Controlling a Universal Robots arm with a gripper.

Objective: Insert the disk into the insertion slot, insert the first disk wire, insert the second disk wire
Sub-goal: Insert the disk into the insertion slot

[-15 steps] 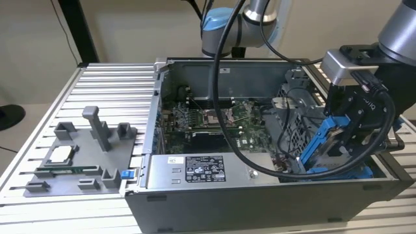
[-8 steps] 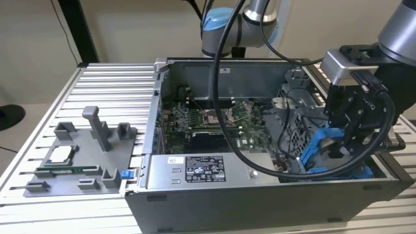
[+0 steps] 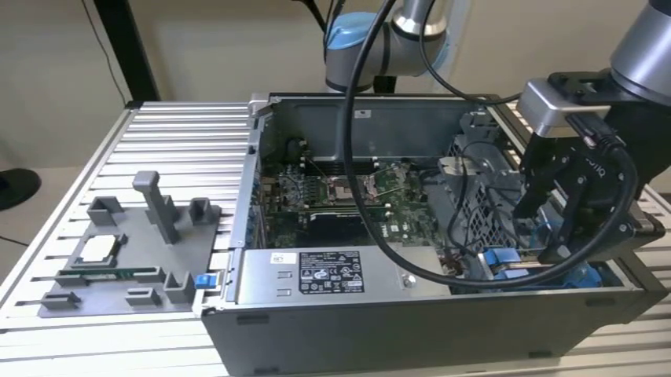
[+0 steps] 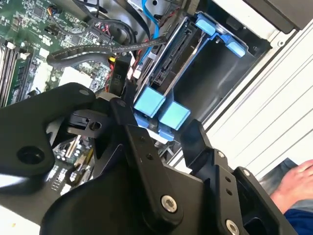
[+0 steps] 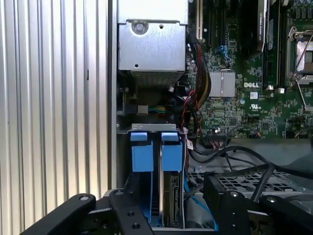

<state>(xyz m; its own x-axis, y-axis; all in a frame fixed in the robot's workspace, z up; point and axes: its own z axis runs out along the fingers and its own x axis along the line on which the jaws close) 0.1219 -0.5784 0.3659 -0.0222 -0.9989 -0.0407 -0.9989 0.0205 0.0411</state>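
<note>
The disk (image 5: 172,196) stands on edge in the insertion slot (image 5: 146,128), a grey metal bay in the case's corner at the exterior view's right. Its blue carrier tabs (image 4: 149,103) stick out toward me. My gripper (image 5: 166,191) is open, with its black fingers (image 4: 193,132) on either side of those tabs; whether they touch the carrier I cannot tell. In the exterior view the gripper (image 3: 545,236) hangs to the right of the perforated cage (image 3: 477,212). A thin blue cable (image 4: 149,22) and a black flat cable (image 4: 98,49) lie loose beside the bay. Which of them are the disk wires I cannot tell.
The open computer case holds the motherboard (image 3: 346,196) and a silver power-supply box (image 3: 314,275). A grey fixture tray (image 3: 137,243) sits on the ribbed table (image 3: 168,149) at the exterior view's left. A person's hand (image 4: 298,181) rests outside the case wall. The arm's black cable (image 3: 367,157) loops across the case.
</note>
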